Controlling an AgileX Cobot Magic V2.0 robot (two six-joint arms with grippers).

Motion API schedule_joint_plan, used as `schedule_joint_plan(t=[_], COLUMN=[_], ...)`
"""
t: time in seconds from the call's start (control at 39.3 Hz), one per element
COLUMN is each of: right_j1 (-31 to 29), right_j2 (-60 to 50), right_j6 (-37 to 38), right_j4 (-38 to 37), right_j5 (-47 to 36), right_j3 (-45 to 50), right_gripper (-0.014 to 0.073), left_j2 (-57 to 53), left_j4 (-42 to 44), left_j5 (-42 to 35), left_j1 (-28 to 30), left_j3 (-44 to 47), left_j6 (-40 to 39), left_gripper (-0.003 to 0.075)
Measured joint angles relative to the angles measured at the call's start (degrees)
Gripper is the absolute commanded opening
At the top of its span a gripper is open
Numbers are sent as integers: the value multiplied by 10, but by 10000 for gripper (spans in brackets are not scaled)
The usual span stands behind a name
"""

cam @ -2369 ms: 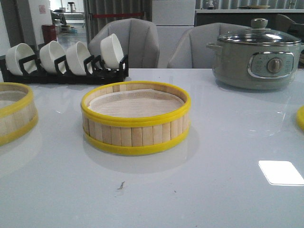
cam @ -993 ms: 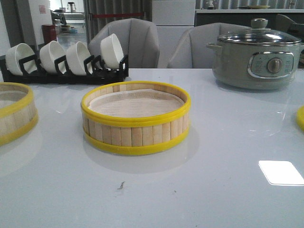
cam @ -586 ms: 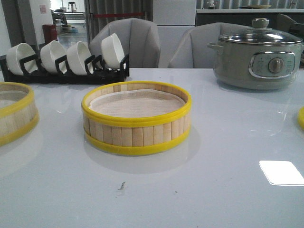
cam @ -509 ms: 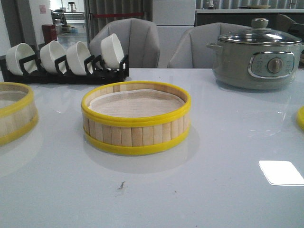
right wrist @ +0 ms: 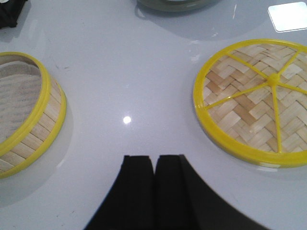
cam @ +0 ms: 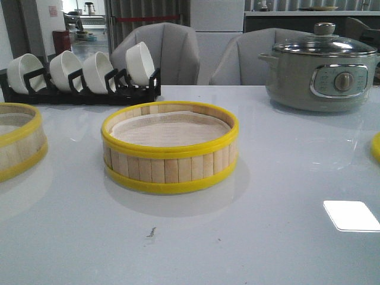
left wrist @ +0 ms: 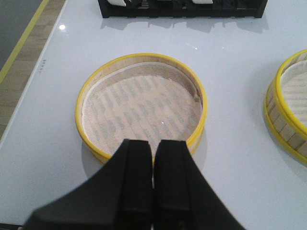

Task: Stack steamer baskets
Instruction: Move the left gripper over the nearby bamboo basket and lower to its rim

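Left wrist view showed the left gripper (left wrist: 153, 158) closed and empty above the left steamer basket (left wrist: 141, 103); descending closed, it could dent the liner.

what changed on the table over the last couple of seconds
Nothing visibly changed. The middle steamer basket, the left basket, the bowl rack and the pot sit where they were, and neither tool has come into the front view.
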Motion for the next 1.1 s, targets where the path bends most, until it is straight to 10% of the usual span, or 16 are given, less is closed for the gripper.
schedule_joint_plan(t=[0.41, 0.64, 0.89, 1.1], right_j1=[0, 0, 0, 0], right_j2=[8, 9, 10, 10], right_j6=[-6, -56, -58, -58], right_j4=[9, -6, -6, -6], right_j5=[-18, -18, -17, -16], right_j3=[0, 0, 0, 0], right_gripper=[72, 449, 392, 392], left_j2=[1, 26, 75, 153], left_j4=[-41, -87, -123, -179], left_j5=[-17, -25, -68, -104], left_j1=[0, 0, 0, 0], left_j3=[0, 0, 0, -3], left_j6=[0, 0, 48, 88], left_gripper=[85, 97, 537, 534])
